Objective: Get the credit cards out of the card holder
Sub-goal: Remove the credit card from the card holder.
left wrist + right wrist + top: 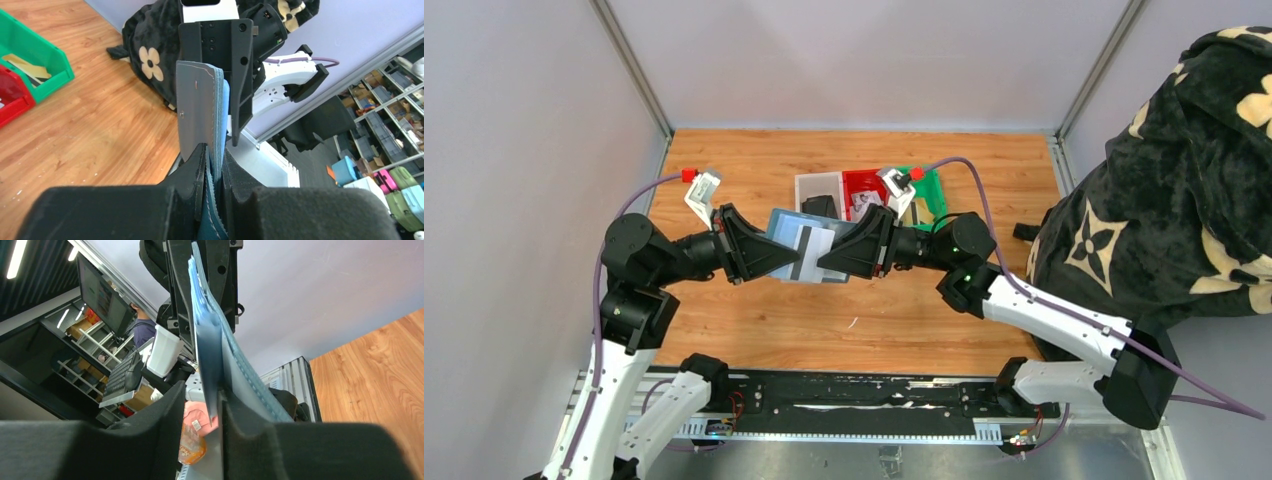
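The teal-blue card holder (786, 225) hangs open in the air between both grippers, above the middle of the wooden table. My left gripper (796, 262) is shut on its edge; the left wrist view shows the jaws (214, 160) pinching the teal leather (217, 105). A grey credit card (812, 248) with a dark stripe sticks out of the holder towards the right. It shows in the left wrist view (196, 110). My right gripper (824, 262) is open. In its wrist view (202, 410) the card's edge (207, 350) lies between the jaws against one finger. The holder's pale flap (240, 375) passes beside that finger.
A grey bin (819, 190), a red bin (861, 185) and a green bin (929, 190) stand at the back centre of the table, just behind the grippers. A black flower-patterned cloth (1184, 180) lies heaped past the table's right edge. Grey walls enclose the left and back sides.
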`<state>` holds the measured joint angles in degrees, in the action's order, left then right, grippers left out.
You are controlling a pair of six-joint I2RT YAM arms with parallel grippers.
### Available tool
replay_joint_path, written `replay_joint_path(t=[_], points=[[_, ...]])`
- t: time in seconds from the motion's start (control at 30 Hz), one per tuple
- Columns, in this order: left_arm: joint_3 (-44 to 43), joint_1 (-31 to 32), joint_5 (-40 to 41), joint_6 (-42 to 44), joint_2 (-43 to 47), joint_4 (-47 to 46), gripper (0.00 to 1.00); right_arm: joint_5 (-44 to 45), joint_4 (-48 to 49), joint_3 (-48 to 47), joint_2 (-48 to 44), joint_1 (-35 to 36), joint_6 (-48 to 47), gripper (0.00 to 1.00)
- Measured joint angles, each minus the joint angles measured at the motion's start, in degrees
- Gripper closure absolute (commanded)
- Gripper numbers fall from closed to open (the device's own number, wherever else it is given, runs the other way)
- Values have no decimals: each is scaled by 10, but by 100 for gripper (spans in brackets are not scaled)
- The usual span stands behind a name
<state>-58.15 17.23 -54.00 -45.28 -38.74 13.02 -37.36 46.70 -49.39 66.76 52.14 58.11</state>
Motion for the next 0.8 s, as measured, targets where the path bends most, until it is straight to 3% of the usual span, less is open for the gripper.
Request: replay_joint_path(t=[0.1,0.17,0.57,0.8], points=[[0,0,5,11,1,7,100,-2,13,-5,12,0,10,93],[0,0,6,19,2,11,100,-2,17,-5,18,0,14,100],[-7,0,9,46,0,43,100,3,5,64,-61,-30,10,100],[-11,0,11,49,0,43,100,-4,-87,75,-162,-91,-24,100]])
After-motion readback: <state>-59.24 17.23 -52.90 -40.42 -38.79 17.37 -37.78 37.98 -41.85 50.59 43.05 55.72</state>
